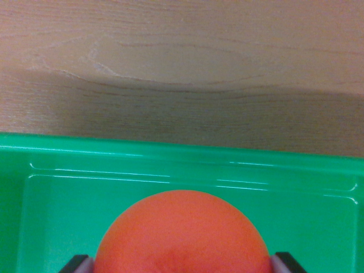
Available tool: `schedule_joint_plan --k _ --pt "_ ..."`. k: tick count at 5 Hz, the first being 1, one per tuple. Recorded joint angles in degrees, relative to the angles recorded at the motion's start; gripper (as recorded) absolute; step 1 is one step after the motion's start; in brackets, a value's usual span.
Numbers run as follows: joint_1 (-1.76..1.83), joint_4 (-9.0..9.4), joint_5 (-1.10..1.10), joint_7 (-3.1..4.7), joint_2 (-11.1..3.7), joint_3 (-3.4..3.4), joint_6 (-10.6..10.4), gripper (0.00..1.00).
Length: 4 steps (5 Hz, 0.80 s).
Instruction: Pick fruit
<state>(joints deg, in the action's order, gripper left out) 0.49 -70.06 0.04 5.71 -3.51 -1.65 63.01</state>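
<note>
Wrist view looks down on an orange fruit held above a green plastic tray, low in the picture, with a wooden desk running beyond. Reading from the wrist view's left: one grey finger pad shows at the bottom edge, touching or all but touching the fruit's flank; the fruit fills the middle; a second pad meets the opposite flank on the right. The gripper therefore brackets the fruit at its widest part, and appears closed on it, though only the tips of the pads show. To do this step well, the squeeze should probably stay even on both sides, since a round, smooth skin can roll or slip out of a lopsided pinch, and the fruit should clear the tray's raised rim without clipping it. The tray floor is glossy, catching streaks of light along its moulded step. The desk beyond the tray's far edge is pale wood grain, bare, with a broad shadow lying across it. Nothing of the room beyond shows.
</note>
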Motion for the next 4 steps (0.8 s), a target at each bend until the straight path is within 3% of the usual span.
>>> schedule_joint_plan --k 1,2,3,4 --pt "0.0 0.0 0.0 0.0 0.0 0.0 0.0 1.0" --pt "0.01 -1.63 -0.04 -0.03 0.97 -0.01 2.6 1.0" --pt "0.01 -1.63 -0.04 -0.03 0.97 -0.01 2.6 1.0" --pt "0.02 -3.08 -0.08 -0.05 1.84 -0.02 4.93 1.0"
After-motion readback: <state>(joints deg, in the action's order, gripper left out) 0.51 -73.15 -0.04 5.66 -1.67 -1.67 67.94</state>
